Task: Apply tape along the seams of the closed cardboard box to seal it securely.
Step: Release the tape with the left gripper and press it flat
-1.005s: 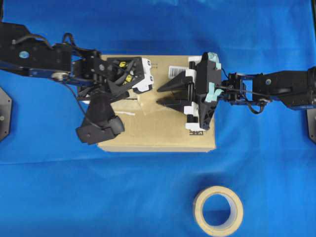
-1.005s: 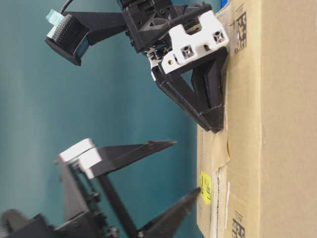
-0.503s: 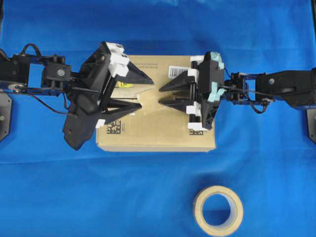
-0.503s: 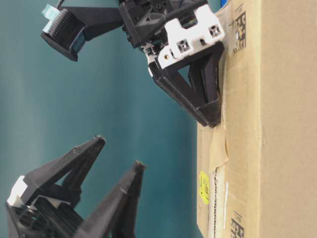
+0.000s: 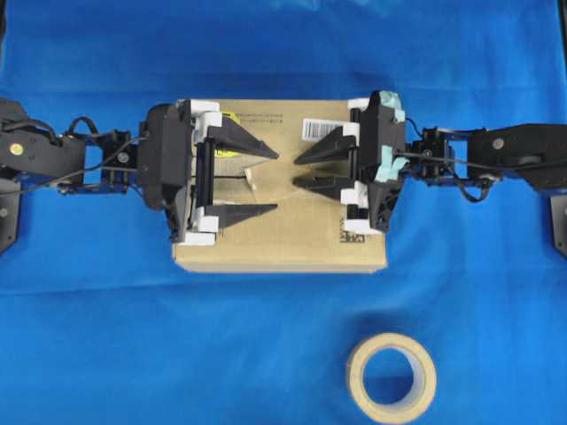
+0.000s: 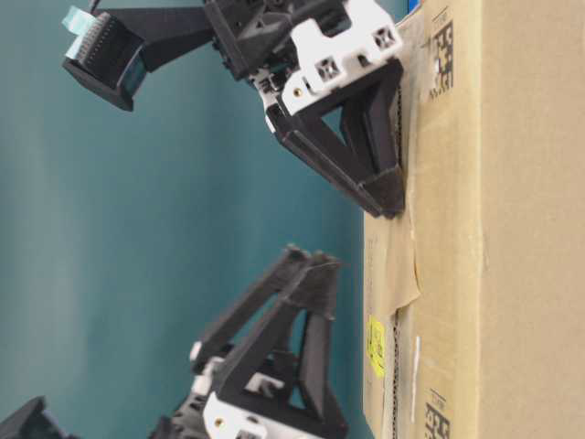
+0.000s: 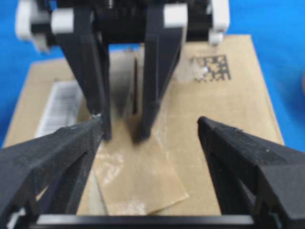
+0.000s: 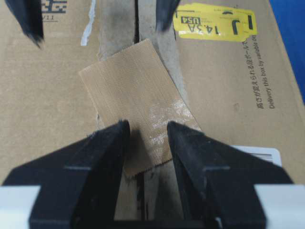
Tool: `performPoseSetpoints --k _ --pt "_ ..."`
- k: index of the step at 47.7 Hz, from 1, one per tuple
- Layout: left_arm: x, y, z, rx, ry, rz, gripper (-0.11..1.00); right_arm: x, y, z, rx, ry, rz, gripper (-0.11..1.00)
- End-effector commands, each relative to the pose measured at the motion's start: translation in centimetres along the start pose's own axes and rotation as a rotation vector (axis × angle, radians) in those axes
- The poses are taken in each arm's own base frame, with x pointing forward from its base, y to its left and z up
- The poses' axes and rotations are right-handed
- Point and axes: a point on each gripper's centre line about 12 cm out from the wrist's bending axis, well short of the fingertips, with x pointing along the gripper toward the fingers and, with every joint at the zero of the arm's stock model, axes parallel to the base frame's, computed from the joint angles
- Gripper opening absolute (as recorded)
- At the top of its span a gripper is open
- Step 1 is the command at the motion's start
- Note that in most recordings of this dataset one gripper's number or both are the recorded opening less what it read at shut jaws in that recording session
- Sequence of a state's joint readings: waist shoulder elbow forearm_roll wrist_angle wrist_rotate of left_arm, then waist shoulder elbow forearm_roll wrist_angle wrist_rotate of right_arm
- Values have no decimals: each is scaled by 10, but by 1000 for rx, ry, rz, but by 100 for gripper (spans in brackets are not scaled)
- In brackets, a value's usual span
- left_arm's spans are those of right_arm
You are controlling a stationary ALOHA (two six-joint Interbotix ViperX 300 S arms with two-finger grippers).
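Observation:
The cardboard box (image 5: 292, 248) lies in the middle of the blue cloth. A small tan tape piece (image 5: 268, 177) lies slanted over the seam (image 8: 137, 19), stuck on the box top; it also shows in the left wrist view (image 7: 138, 176) and the right wrist view (image 8: 128, 90). My right gripper (image 5: 296, 172) has its fingers a little apart, tips pressed on the tape's right end (image 8: 147, 126), gripping nothing. My left gripper (image 5: 276, 181) is wide open, its fingers straddling the tape's left end (image 7: 150, 129), held off the box top in the table-level view (image 6: 315, 270).
A cream tape roll (image 5: 391, 378) lies on the cloth in front of the box. On the box top are a yellow sticker (image 8: 214, 24), a white barcode label (image 5: 319, 127) and a data-matrix code (image 7: 212, 69). Blue cloth surrounds the box.
My left gripper has swung round from the box's left end to face the right gripper, its open fingers now either side of the tape. The right gripper has drawn back slightly.

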State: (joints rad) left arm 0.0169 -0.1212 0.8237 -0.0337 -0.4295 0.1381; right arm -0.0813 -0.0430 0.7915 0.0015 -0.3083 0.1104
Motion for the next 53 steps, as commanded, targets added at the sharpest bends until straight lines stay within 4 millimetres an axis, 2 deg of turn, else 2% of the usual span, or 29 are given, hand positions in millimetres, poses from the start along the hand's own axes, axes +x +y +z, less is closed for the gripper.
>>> performPoseSetpoints --k 1,11,21,24,27,33,36,53 --pt "0 1 6 -21 -18 3 78 -12 3 20 -2 -53 7 41" --pt "1 3 9 -21 -13 6 78 -30 6 44 -21 -132 19 41" --pt "4 10 12 -24 -21 25 73 -19 7 46 -25 -147 22 40" --pt "4 10 11 -23 -18 24 66 -14 6 42 -25 -135 19 38" --pt "4 9 9 -23 -13 22 50 -8 6 40 -25 -132 20 33" --pt "7 7 2 -13 8 17 13 -3 3 37 -23 -142 16 7" --pt "10 8 -1 -12 19 17 2 -2 1 36 -21 -144 10 0" --pt "21 18 -31 -7 104 43 0 12 -9 22 -14 -100 -13 0"
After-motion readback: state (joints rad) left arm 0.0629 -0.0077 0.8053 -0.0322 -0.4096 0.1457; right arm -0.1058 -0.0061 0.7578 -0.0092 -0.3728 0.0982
